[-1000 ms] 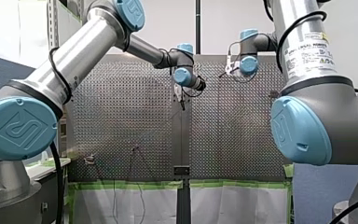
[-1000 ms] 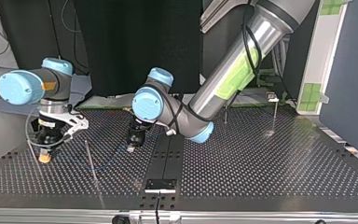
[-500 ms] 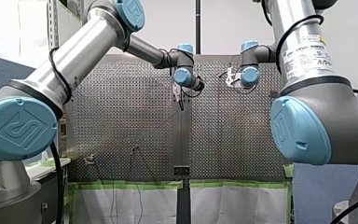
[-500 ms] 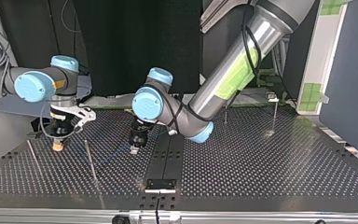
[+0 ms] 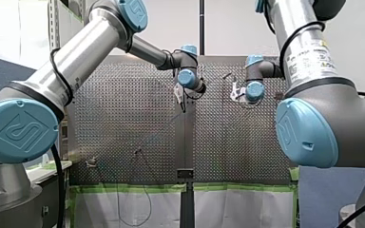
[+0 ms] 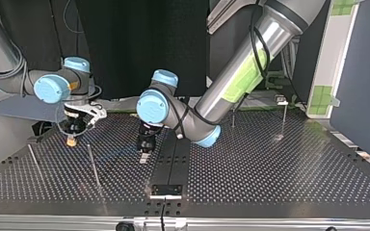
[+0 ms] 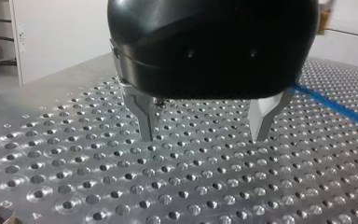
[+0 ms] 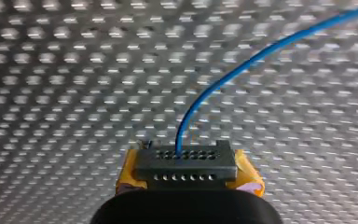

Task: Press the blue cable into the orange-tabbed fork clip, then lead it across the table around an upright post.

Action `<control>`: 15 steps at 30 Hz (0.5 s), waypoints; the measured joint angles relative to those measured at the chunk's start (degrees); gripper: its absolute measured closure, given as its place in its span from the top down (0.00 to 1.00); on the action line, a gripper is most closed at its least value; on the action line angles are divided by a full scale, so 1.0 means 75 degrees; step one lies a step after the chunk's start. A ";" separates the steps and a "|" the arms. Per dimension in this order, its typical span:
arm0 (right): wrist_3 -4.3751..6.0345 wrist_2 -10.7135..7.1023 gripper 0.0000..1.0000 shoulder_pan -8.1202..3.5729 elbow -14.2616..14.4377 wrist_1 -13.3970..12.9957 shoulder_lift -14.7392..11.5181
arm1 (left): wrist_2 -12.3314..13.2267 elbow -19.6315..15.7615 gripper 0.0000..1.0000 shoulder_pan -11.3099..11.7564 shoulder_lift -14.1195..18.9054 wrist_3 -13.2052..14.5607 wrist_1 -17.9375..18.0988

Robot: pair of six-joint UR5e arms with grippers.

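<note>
My right gripper is clenched on a black plug; the cable leaves it and curves ahead. Light and limp, it likely handles best gripped near that plug. My left gripper stands spread, empty, cable beside it.

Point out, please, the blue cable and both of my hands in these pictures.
blue cable [image 8: 261, 53], right wrist view, middle of its arc.
right hand [image 8: 185, 165], right wrist view, midway between its yellow pads.
left hand [image 7: 204, 137], left wrist view, midway between its fingertips.
</note>
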 joint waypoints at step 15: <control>-0.0117 -0.0003 0.00 -0.0149 0.0143 -0.0353 0.0551 | -0.0234 0.0000 1.00 -0.0001 0.0001 0.0000 0.0005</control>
